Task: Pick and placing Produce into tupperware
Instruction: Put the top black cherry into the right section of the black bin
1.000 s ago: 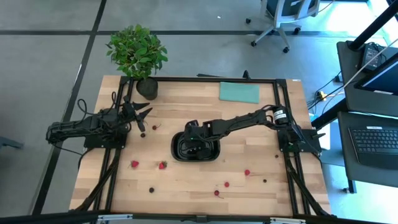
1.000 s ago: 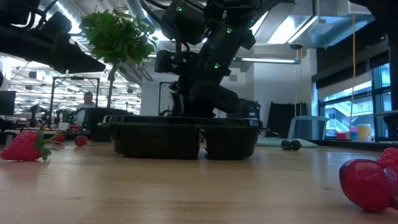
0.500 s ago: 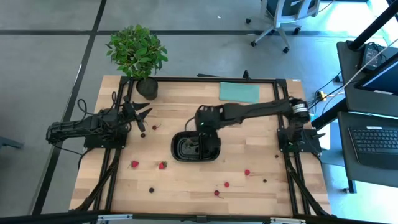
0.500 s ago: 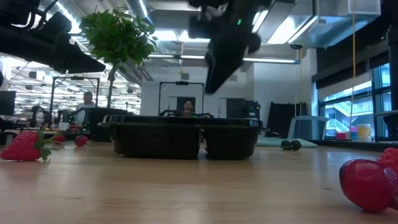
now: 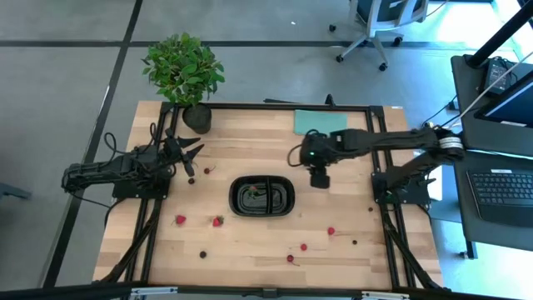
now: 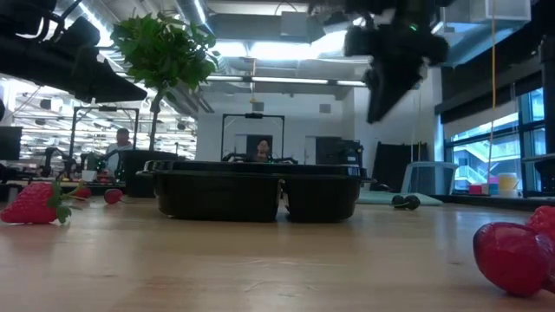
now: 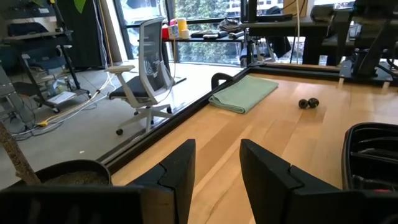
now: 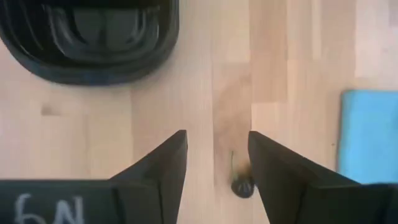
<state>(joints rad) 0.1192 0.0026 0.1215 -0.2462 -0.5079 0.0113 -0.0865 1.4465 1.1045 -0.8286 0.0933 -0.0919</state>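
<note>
Near edge of the table (image 5: 250,250): loose produce scattered on the wood. Two red strawberries (image 5: 217,222) lie on the left-arm side of the tray, three more red pieces (image 5: 331,231) plus small dark berries toward the right-arm side. In the low view one strawberry (image 6: 33,203) sits at far left and a cherry at close right, both on the table, nothing gripping them.

Centre: black tupperware (image 5: 236,185), two compartments split by a divider. Something small shows inside it in the high view, a strawberry in the compartment on the left-arm side. Seen side-on in the low view (image 6: 217,195), flat on the table.

Right gripper (image 5: 320,177) hangs above bare wood just beyond the tray's right end, between the tray and the teal cloth (image 5: 320,123). Fingers (image 8: 163,163) are spread, nothing between them. The wrist camera looks straight down: a dark berry with a stem (image 8: 242,185) lies on the table right under the gap, close to one finger, not touched. Tray corner (image 8: 93,68) and cloth edge (image 8: 370,137) are both clear of the fingers.

Left gripper (image 5: 188,154) waits at the left side of the table, fingers (image 7: 180,174) apart and empty, with a dark berry (image 5: 191,180) and a stemmed one (image 5: 208,170) on the wood near it.

Far edge: potted plant (image 5: 183,71) at the corner.
</note>
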